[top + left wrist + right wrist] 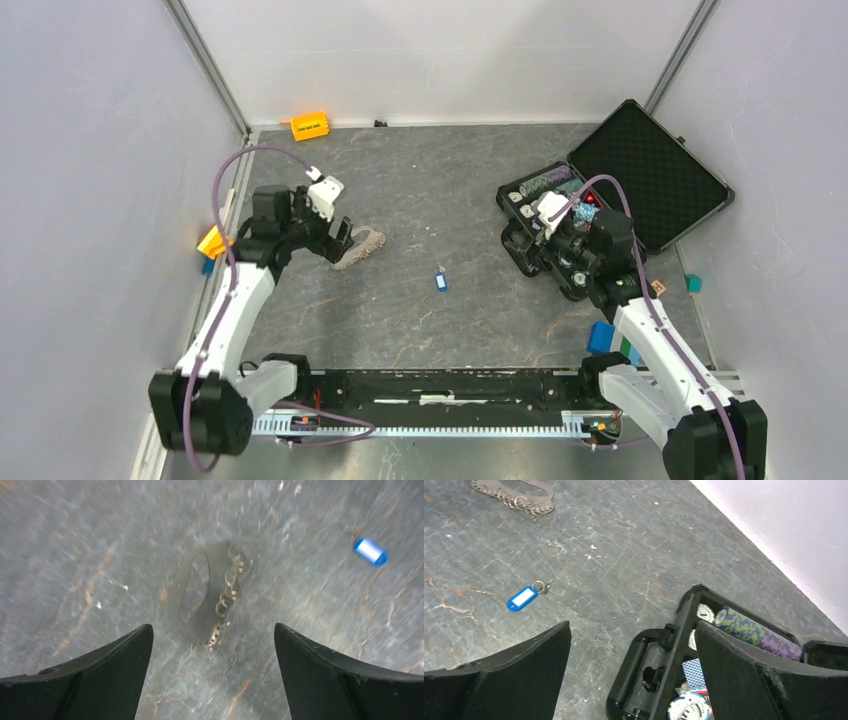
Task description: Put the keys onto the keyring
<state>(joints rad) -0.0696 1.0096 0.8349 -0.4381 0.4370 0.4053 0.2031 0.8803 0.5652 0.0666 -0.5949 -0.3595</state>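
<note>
Squarely ahead of the wide-open left gripper (212,626), the keyring (210,595) lies at frame centre, its long axis running top to bottom; the blue-tagged key (370,551) sits apart at upper right.

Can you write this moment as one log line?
left end effector open above keyring | right end effector open near case | blue key tag lying apart on table
</note>
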